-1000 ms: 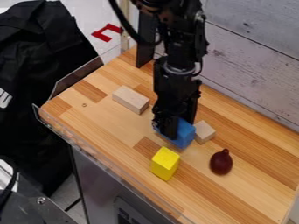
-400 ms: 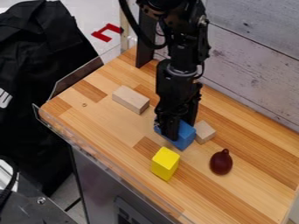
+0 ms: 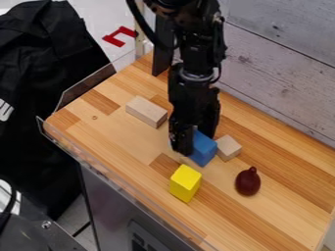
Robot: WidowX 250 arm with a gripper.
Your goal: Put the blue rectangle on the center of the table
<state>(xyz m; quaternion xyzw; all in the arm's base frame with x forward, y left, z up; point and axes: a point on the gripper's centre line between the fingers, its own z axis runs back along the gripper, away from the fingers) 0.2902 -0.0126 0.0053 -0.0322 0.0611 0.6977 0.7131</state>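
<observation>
Blue block (image 3: pixel 204 149) partly covered by the black gripper (image 3: pixel 185 139), whether it is gripped cannot be told, small wooden block (image 3: pixel 228 147) seen just beside, yellow block (image 3: pixel 185 183) placed nearby

We see a pale plank wall (image 3: pixel 281 59) at upper right, black cloth (image 3: pixel 46 63) along the left, and light floor (image 3: pixel 98 14) with a red shape (image 3: pixel 114 41) at upper left.

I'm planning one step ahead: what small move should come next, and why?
Probably have the gripper release the blue block, if gripped, right there: the block appears to rest near the middle of the table, with the small wooden block close beside it.
</observation>
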